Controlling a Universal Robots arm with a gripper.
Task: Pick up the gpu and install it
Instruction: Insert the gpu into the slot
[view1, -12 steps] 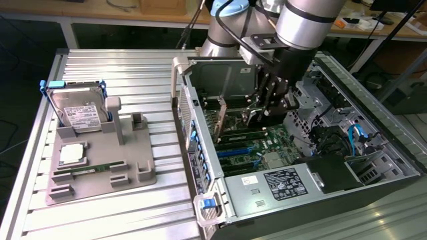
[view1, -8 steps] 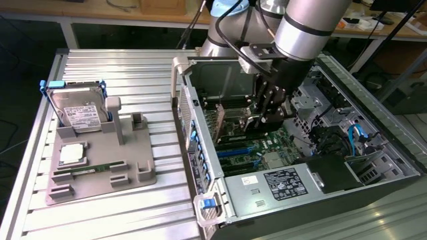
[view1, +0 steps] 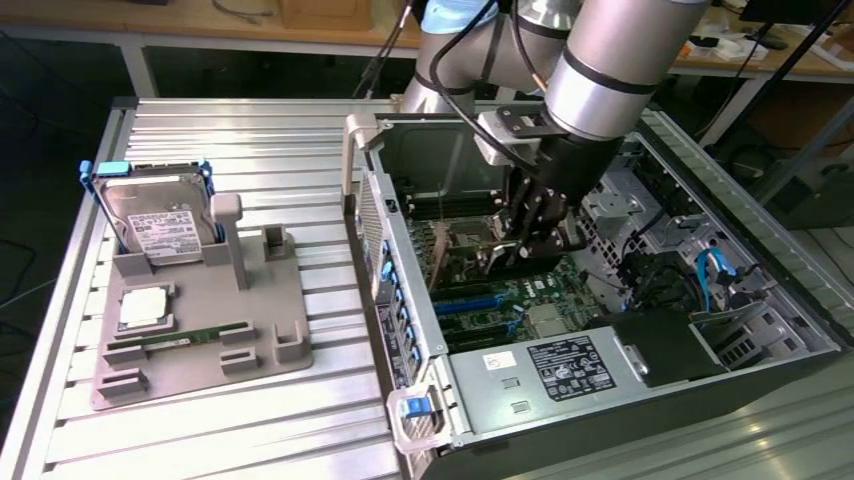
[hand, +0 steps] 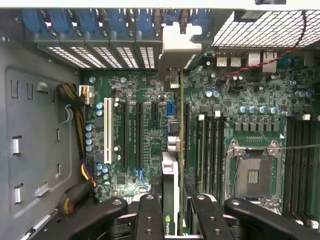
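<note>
A ribbed metal table (view1: 200, 130) carries an open computer case (view1: 801, 330) and, on the exterior view's left, a grey fixture tray (view1: 200, 375) with a hard drive (view1: 158, 225) standing in it. The gripper (view1: 531, 245) (hand: 174, 220) reaches down inside the case, its black fingers (hand: 149, 215) pinching the gpu (hand: 170, 172). The card stands on edge over the green motherboard (hand: 150, 90), with its metal bracket (hand: 175, 42) at the case's rear slot openings. Whether it is seated in a slot cannot be told.
</note>
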